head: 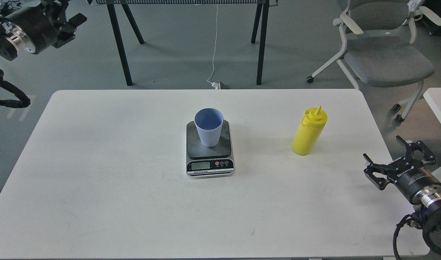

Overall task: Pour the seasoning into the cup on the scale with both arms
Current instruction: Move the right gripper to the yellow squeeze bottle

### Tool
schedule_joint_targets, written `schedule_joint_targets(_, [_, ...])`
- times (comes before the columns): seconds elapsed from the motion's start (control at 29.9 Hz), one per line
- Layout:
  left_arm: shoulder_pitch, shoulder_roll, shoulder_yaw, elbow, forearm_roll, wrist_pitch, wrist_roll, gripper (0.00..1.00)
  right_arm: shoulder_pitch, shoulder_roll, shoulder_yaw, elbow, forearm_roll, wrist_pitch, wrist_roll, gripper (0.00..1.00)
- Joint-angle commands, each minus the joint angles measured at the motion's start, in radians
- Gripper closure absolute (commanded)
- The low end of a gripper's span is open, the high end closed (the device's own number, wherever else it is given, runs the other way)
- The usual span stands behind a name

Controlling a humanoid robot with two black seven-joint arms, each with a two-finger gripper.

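Note:
The light blue ribbed cup (208, 127) stands upright on the dark platform of the small digital scale (210, 167) at the middle of the white table (97, 180). The yellow seasoning bottle (309, 132) stands upright to the right of the scale, nozzle up. My right gripper (382, 147) is open and empty at the table's right edge, below and to the right of the bottle, apart from it. My left gripper (72, 27) is high at the far left, beyond the table's back edge, its two prongs apart and holding nothing.
A grey office chair (384, 57) stands behind the table's right corner. Black legs (119, 47) of another table and a hanging white cable (214, 43) are behind the table. A white surface edge (439, 104) lies at the far right.

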Motion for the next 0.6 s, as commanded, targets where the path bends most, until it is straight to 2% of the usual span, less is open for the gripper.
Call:
schedule_joint_targets(0.0, [0.023, 0.037, 0.001, -0.029, 0.005, 0.000, 0.000, 0.00, -0.017, 0.078, 0.004, -0.004, -0.005, 0.000, 0.000, 0.01])
schedule_joint_targets(0.23, [0.034, 0.106, 0.011, -0.095, 0.006, 0.000, 0.000, 0.00, -0.006, 0.193, 0.010, -0.008, -0.016, 0.000, -0.014, 0.01])
schedule_joint_targets(0.57, [0.040, 0.101, 0.016, -0.099, 0.006, 0.000, 0.000, 0.00, 0.101, 0.269, 0.011, -0.088, -0.040, 0.000, -0.022, 0.01])
